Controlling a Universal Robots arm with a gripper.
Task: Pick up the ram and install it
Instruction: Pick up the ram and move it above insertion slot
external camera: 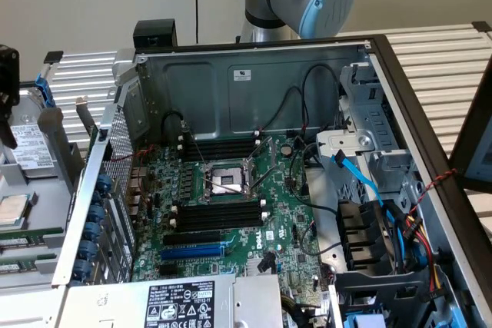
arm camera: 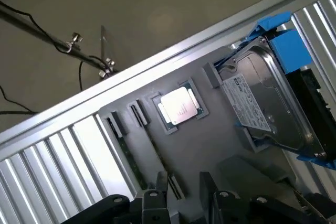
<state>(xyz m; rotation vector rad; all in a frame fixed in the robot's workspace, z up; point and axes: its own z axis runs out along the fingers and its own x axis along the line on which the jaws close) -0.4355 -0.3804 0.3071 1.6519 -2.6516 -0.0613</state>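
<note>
Two ram sticks stand on edge in a grey tray (arm camera: pixel 210 145). One thin green ram stick (arm camera: pixel 155 153) runs down toward my fingers, and a second one (arm camera: pixel 125 150) lies parallel beside it. In the exterior view the ram sticks (external camera: pixel 27 233) show as green strips at the far left. My gripper (arm camera: pixel 184 195) hovers above the tray over the end of the nearer stick, open, with nothing between its fingers (arm camera: pixel 160 184). In the exterior view the gripper (external camera: pixel 8 113) hangs at the left edge, outside the computer case. The black slots (external camera: pixel 211 215) on the motherboard are unfilled.
The tray also holds a CPU (arm camera: pixel 180 106) and a hard drive (arm camera: pixel 265 103) in a blue caddy. The open case (external camera: pixel 254 74) has a tall metal wall (external camera: pixel 96 190) between tray and motherboard. Cables (external camera: pixel 369 190) and a drive cage crowd the exterior view's right side.
</note>
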